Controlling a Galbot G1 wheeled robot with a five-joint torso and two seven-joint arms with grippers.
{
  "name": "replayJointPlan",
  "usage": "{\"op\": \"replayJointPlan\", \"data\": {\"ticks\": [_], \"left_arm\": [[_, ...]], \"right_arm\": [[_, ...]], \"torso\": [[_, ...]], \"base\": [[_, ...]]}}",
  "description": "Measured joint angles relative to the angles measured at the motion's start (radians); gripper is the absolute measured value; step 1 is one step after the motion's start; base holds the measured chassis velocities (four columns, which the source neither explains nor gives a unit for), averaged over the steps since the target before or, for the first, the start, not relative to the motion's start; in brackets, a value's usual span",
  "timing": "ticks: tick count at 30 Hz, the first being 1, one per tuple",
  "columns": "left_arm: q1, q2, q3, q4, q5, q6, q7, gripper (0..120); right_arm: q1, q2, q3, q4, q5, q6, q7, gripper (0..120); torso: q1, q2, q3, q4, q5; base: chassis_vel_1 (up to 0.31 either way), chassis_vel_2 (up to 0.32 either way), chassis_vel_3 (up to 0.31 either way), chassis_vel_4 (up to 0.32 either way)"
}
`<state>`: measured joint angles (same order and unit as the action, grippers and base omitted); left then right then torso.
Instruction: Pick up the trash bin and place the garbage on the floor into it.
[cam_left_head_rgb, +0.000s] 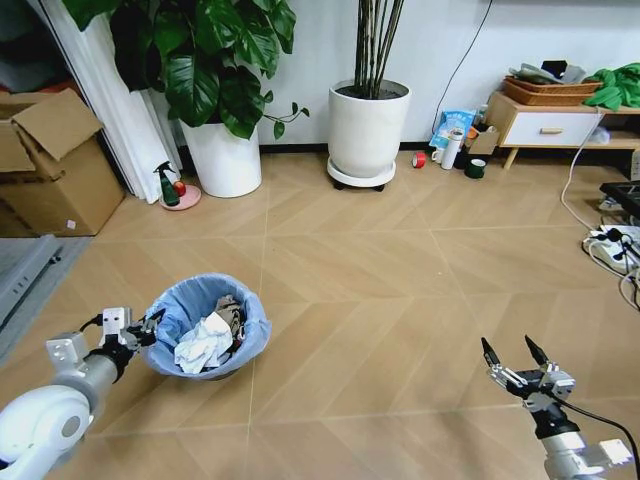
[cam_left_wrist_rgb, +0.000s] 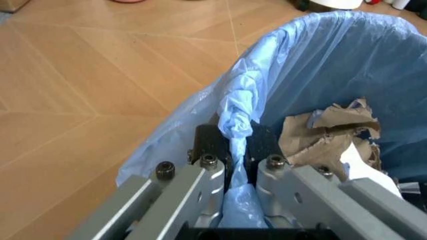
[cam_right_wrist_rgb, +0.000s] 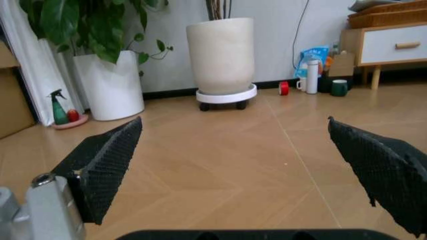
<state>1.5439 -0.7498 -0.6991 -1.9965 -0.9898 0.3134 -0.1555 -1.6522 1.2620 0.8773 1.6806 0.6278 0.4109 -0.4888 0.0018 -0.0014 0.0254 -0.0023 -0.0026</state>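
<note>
Left gripper (cam_left_head_rgb: 150, 322) sits at the lower left of the head view, clamped on the liner at the near rim of the trash bin (cam_left_head_rgb: 207, 327). The left wrist view shows it plainly: the fingers (cam_left_wrist_rgb: 212, 142) are pressed together on a twisted fold of the light-blue bag liner (cam_left_wrist_rgb: 235, 115). Inside the bin lie crumpled white paper (cam_left_head_rgb: 203, 344) and a grey-brown wrapper (cam_left_wrist_rgb: 327, 132), so the garbage looks already collected; I can pick out no loose litter on the open floor (cam_left_head_rgb: 380, 270) around it.

Right gripper (cam_left_head_rgb: 514, 362) hovers at the lower right of the head view, well apart from the bin, fingers (cam_right_wrist_rgb: 107, 160) spread wide and holding nothing.

Now the risks. The hold is a one-sided pinch at the rim, and what is pinched is thin plastic. If the bin is lifted or dragged from here, the liner could slide or tear, and the bin would tip away from the grip and spill the paper back out. A quick swing would make that worse, since the load hangs off one edge. The white plant pot (cam_left_head_rgb: 226, 155) and spray bottle (cam_left_head_rgb: 167, 186) stand in the upper left, near enough to clip on a wide sweep that way.
</note>
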Motion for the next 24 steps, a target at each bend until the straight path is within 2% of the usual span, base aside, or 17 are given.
{"op": "replayJointPlan", "data": {"ticks": [3,7,9,12,24], "left_arm": [[-0.001,0.000,0.000,0.002,0.000,0.000,0.000,1],[-0.002,-0.002,0.000,0.005,-0.001,0.000,0.000,1],[-0.004,-0.002,0.004,0.009,-0.001,0.000,0.001,1],[-0.006,-0.002,0.007,0.011,-0.001,0.000,0.001,1],[-0.016,-0.003,0.022,0.017,-0.001,0.000,0.000,1]], "right_arm": [[0.000,-0.003,0.000,-0.001,0.001,0.001,0.000,100],[0.001,-0.006,0.000,-0.003,0.004,0.001,0.000,100],[0.003,-0.007,-0.001,-0.004,0.006,0.001,-0.001,100],[0.003,-0.007,-0.003,-0.006,0.008,0.001,-0.001,100],[0.005,-0.002,-0.003,-0.014,0.010,0.001,-0.006,100]], "torso": [[0.000,0.000,0.000,0.0000,-0.0010],[0.000,0.000,0.000,0.0002,-0.0001],[0.000,0.000,0.000,0.0002,-0.0011],[0.000,0.000,0.000,0.0000,0.0001],[0.000,0.000,0.000,0.0001,-0.0007]], "base": [[0.177,-0.152,-0.187,0.139],[0.184,-0.156,-0.176,0.151],[0.187,-0.143,-0.199,0.155],[0.236,-0.171,-0.223,0.150],[0.253,-0.210,-0.248,0.202]]}}
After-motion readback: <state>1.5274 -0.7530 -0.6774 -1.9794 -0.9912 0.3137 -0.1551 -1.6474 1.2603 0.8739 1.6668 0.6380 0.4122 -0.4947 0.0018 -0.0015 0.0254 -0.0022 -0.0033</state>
